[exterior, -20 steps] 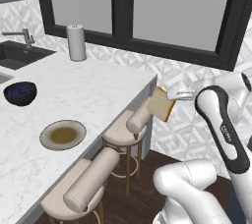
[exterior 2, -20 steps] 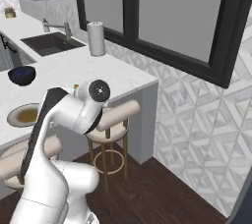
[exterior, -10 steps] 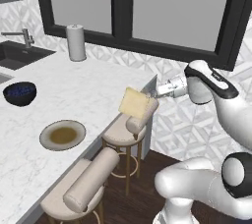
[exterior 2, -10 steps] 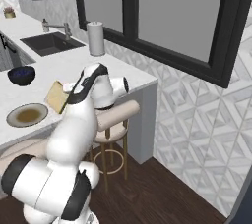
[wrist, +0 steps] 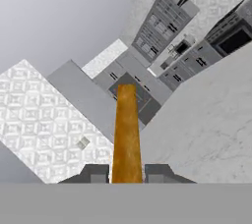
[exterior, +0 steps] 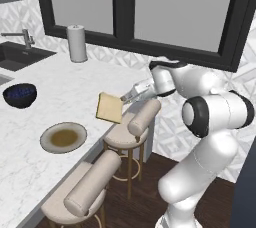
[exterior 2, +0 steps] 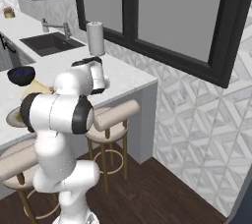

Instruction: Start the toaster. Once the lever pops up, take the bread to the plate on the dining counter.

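The bread (exterior: pixel 110 108), a thin golden-tan slice, hangs upright in the air over the front edge of the dining counter (exterior: pixel 75 94). My gripper (exterior: pixel 125 97) is shut on its right side. In the hand view the bread (wrist: pixel 126 132) shows edge-on as an orange-brown strip between the fingertips (wrist: pixel 96 174) of my gripper (wrist: pixel 126 175). The olive-tan plate (exterior: pixel 63 137) lies on the counter to the lower left of the slice, with nothing on it. In the right base view the arm hides most of the bread (exterior 2: pixel 38 88) and plate (exterior 2: pixel 12 118). The toaster is out of view.
A dark blue bowl (exterior: pixel 20 94) sits left of the plate. A paper towel roll (exterior: pixel 77 43) and a sink (exterior: pixel 20 57) are at the back. Two padded stools (exterior: pixel 135 122) stand under the counter's front edge, below the slice.
The arm has swung left with the bread, carrying it from beyond the counter's right corner to above the counter's front edge, nearer the plate. The grip has not changed.
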### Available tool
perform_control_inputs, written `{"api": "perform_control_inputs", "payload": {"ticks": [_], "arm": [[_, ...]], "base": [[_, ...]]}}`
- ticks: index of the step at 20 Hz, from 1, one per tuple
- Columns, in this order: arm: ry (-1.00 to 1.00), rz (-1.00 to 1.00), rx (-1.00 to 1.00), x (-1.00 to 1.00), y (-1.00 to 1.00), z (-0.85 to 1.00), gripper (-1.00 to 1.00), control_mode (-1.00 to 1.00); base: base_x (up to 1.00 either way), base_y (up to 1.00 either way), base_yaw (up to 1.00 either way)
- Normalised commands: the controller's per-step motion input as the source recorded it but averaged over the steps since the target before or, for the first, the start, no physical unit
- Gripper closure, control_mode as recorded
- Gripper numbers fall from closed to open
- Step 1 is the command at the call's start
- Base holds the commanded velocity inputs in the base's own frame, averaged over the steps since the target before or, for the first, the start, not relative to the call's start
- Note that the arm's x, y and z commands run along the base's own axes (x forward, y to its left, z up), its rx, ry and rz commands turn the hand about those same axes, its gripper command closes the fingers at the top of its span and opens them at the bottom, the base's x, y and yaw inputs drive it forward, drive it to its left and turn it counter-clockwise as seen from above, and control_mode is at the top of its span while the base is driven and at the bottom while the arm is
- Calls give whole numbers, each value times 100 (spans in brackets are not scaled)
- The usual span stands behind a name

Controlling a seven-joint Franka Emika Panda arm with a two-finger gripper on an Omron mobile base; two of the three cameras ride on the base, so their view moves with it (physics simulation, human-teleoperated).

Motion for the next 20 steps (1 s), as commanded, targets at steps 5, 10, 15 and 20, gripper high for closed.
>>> {"api": "perform_control_inputs", "payload": {"ticks": [5, 10, 15, 20], "arm": [[0, 15, 0, 24, 99, -44, 100, -100], [0, 0, -2, 34, 83, -42, 100, -100], [0, -6, -11, 1, 85, -45, 100, -100], [0, -3, -16, 26, 51, -28, 100, -100]], "base": [[0, 0, 0], [0, 0, 0], [0, 0, 0], [0, 0, 0]]}}
